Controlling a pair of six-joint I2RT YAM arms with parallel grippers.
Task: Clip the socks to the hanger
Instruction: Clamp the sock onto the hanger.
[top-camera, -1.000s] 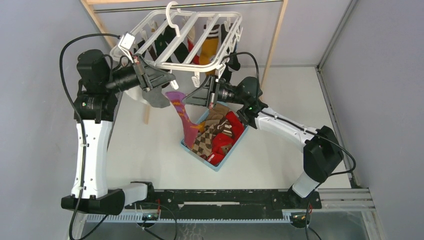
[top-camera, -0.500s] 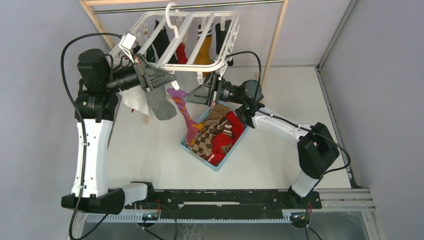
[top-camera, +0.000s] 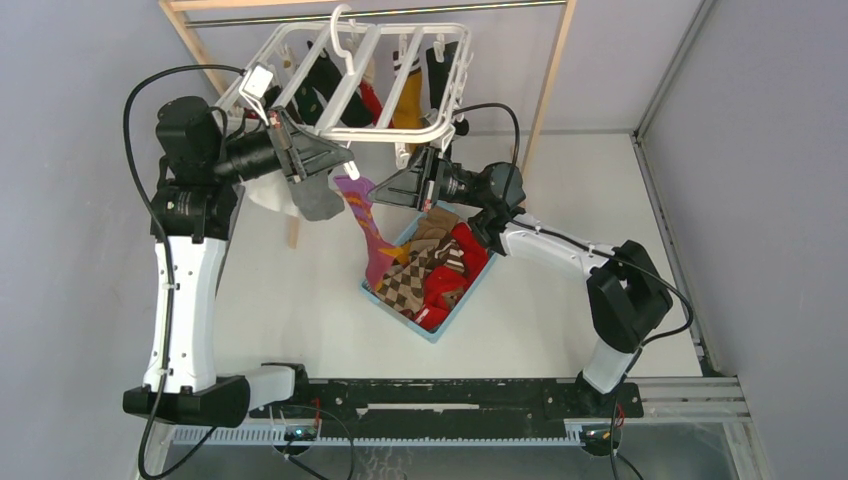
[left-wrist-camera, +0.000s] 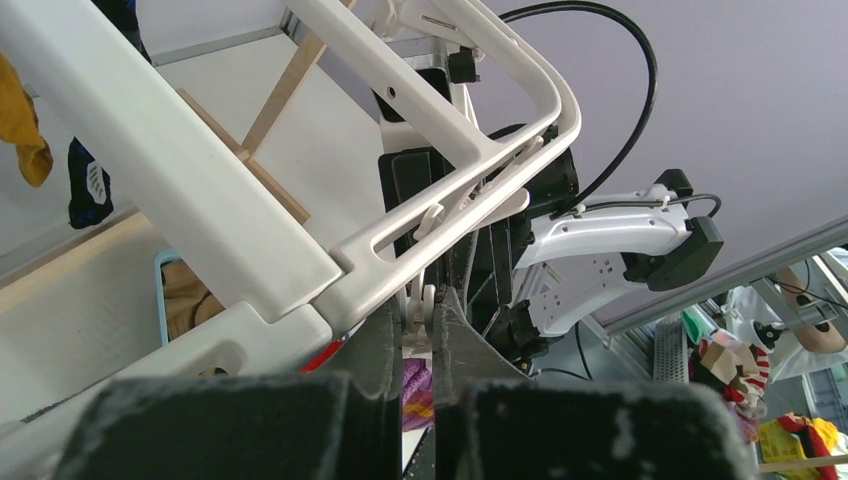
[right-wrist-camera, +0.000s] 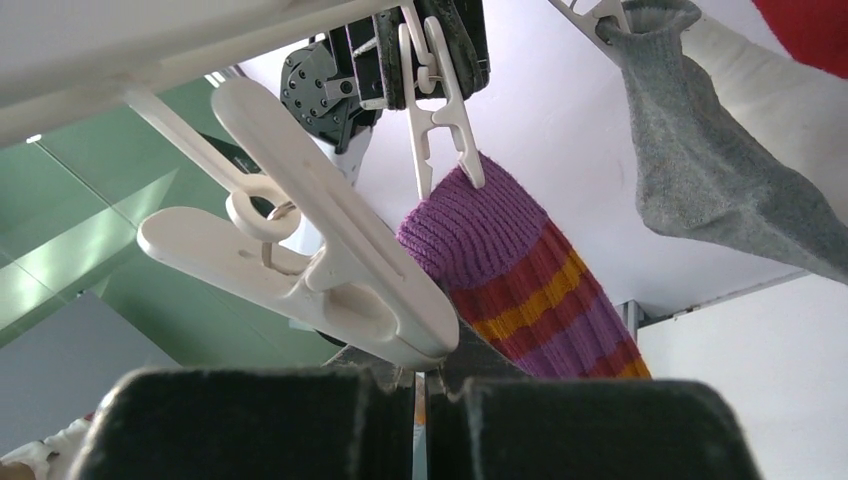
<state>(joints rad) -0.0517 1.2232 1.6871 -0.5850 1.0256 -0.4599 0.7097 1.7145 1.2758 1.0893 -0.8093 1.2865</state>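
Note:
The white hanger (top-camera: 372, 78) hangs from the wooden rack with several socks clipped under it. My left gripper (top-camera: 343, 166) is shut on the top of a small white clip (left-wrist-camera: 421, 308) at the hanger's near rail. That clip (right-wrist-camera: 438, 110) sits on the cuff of the purple-striped sock (right-wrist-camera: 520, 265), which hangs down toward the basket (top-camera: 366, 228). My right gripper (top-camera: 376, 194) sits just right of the cuff. Its jaws are almost closed and the sock's edge seems pinched at the fingertips (right-wrist-camera: 480, 345). A grey sock (top-camera: 316, 200) hangs beside it.
The light-blue basket (top-camera: 462, 298) below holds argyle brown, red and other socks. A second loose clip (right-wrist-camera: 320, 270) hangs right in front of my right fingers. The wooden rack's post (top-camera: 548, 75) stands behind the right arm.
The hanger has shifted slightly. The grey sock swung out and back under the left gripper. The right arm has shifted slightly left; both grippers stay at the purple sock's cuff.

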